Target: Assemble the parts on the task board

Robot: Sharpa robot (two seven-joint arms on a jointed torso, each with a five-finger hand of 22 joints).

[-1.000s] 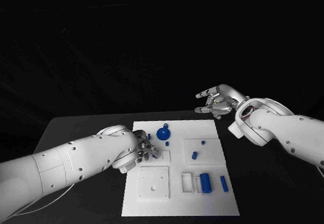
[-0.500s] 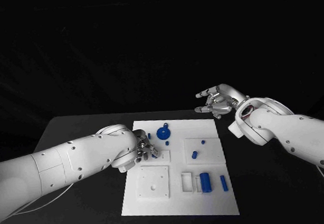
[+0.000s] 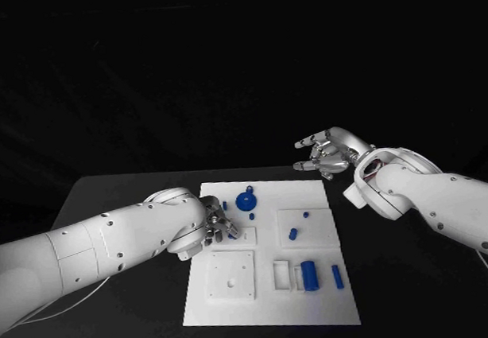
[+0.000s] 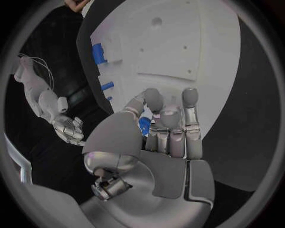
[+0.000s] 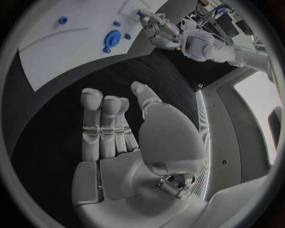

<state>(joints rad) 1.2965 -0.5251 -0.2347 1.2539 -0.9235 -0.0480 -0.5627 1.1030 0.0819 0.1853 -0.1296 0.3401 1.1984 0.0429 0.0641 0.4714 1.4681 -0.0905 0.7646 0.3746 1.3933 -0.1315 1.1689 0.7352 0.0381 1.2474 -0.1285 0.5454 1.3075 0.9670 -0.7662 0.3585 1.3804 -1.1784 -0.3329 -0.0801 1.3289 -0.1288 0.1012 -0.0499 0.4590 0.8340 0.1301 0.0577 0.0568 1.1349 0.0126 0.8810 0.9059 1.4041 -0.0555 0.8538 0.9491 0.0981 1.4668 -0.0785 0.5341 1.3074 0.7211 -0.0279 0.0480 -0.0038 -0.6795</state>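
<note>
Pinching a blue part (image 4: 144, 124) — left hand (image 4: 160, 130) mostly hides it.

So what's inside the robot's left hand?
A small blue part is pinched between the fingers of the left hand, above the task board. Only a bit of it shows; the fingers cover the rest, so its shape is unclear.

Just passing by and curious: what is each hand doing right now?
Left hand: holding a small blue part between its fingers.
Right hand: open, holding nothing.
</note>
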